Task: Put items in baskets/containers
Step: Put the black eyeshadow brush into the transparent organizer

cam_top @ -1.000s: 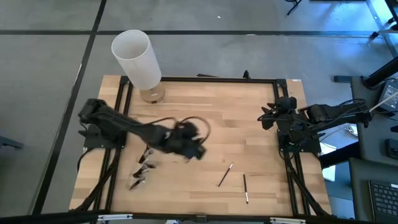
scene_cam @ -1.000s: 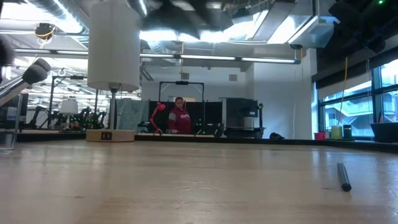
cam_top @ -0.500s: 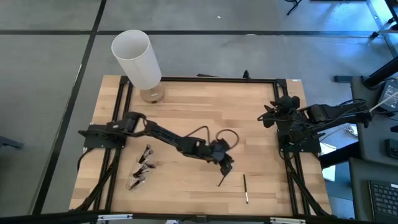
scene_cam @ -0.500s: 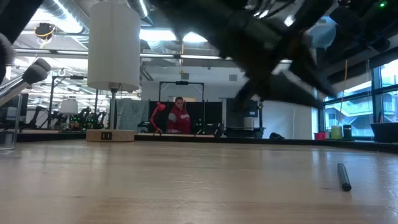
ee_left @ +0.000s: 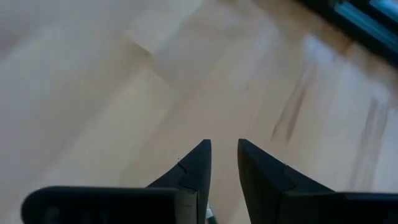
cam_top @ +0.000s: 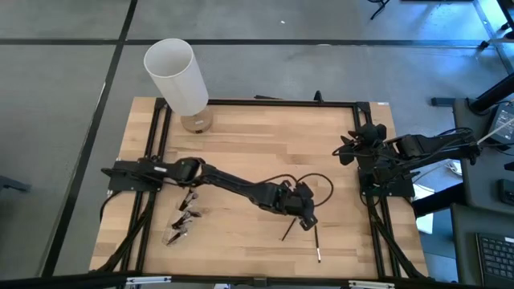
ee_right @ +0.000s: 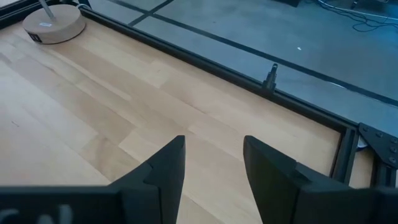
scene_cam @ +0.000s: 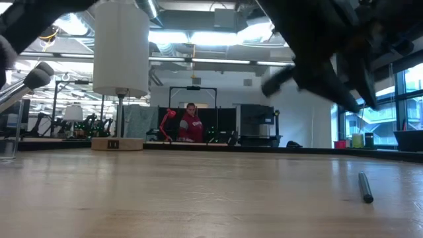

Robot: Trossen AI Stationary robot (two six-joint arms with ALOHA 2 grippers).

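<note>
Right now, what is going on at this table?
The left arm is stretched across the table, its claw over the near right part, just above two loose makeup brushes lying on the wood. Its fingers show a narrow gap with nothing between them. More brushes sit in a clear cup standing near the left edge. The right claw waits open at the right edge, holding nothing.

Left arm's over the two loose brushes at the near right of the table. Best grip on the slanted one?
Take the slanted brush mid-handle, coming straight down, fingers across its width. It lies flat and thin on the table, apart from the other brush. The left pincer hangs just above it, slightly open.
</note>
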